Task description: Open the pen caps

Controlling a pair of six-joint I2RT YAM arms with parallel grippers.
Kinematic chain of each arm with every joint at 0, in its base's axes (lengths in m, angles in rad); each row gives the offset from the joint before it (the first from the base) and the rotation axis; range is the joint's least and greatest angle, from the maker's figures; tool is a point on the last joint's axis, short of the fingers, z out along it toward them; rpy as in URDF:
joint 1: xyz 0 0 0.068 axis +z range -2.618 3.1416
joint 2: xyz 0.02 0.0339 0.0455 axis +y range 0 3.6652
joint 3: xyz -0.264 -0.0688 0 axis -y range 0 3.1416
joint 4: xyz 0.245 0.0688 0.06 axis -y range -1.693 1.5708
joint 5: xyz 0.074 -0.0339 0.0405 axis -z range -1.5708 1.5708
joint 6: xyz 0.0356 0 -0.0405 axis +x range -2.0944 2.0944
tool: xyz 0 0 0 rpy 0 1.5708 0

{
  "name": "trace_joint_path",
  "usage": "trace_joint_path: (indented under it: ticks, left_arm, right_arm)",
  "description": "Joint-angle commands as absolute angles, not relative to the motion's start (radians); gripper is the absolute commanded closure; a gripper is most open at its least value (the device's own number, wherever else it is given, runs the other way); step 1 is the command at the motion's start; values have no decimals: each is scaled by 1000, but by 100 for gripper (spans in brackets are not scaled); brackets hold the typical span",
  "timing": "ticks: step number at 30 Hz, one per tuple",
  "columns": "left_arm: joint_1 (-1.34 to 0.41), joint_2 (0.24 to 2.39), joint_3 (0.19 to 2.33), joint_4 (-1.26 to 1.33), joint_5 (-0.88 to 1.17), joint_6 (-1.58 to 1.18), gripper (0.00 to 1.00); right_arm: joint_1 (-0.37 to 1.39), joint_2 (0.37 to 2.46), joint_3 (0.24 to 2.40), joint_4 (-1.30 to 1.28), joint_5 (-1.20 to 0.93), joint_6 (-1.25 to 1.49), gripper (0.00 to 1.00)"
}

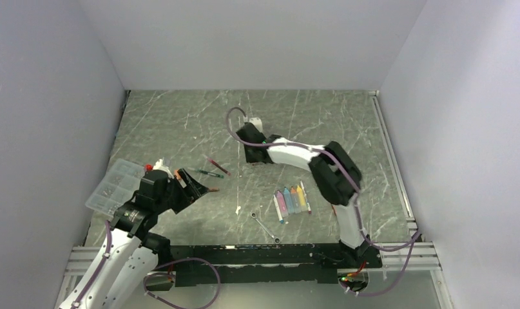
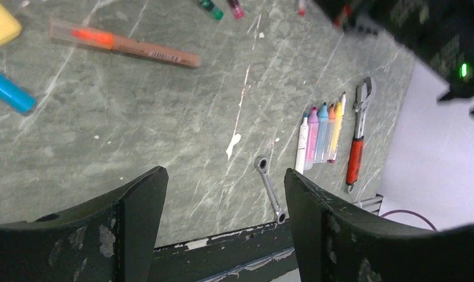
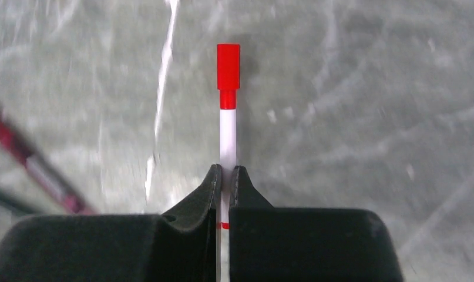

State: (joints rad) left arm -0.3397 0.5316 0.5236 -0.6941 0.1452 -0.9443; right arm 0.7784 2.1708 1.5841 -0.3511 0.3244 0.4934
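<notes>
Down at the near edge the left gripper (image 2: pixel 225 176) hangs well above the table (image 1: pixel 180 122) with its fingers spread wide and nothing between them. Just beyond it lie a small wrench (image 1: pixel 265 226) and a neat row of highlighters (image 1: pixel 291 201), side by side and touching, all with their caps on. A red-handled tool (image 2: pixel 356 153) rests beside the row. To the left sits a clear box (image 1: pixel 115 185). A little further out, two thin pens (image 1: pixel 212 168) lie on the table between the two arms.

Furthest back, the right gripper (image 3: pixel 225 170) has its fingers pressed together on a slim white pen (image 3: pixel 227 135). It pinches the barrel partway along. The red cap (image 3: pixel 228 66) is on the far end, sticking out clear of the fingertips with nothing touching it. From its own camera I can't tell whether the pen is lifted or lying on the table.

So I'd say the step in hand is securing this pen for uncapping. The grip looks made, but the cap is not yet off. One gripper can't do the rest. Next, the left gripper, now well apart from the pen, would have to travel across, line up with the cap and close on that alone. Then it should pull straight along the barrel while the right holds firm. A thin, smooth barrel may slide in the pinch.
</notes>
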Motion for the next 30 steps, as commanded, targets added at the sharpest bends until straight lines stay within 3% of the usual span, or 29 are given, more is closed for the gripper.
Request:
trace_joint_path:
  ticks: [1, 9, 17, 30]
  left_arm:
    - [-336, 520, 563, -553, 172, -946, 22]
    - [-337, 589, 487, 72, 444, -981, 18]
    - [-369, 866, 532, 427, 627, -984, 25]
    - [-640, 1038, 664, 442, 523, -862, 33]
  right_arm:
    - [795, 1817, 1280, -55, 215, 454, 100]
    - [935, 1231, 806, 147, 87, 427, 100]
    - [977, 807, 521, 233, 13, 584, 100]
    - [983, 743, 471, 286, 5, 645, 100]
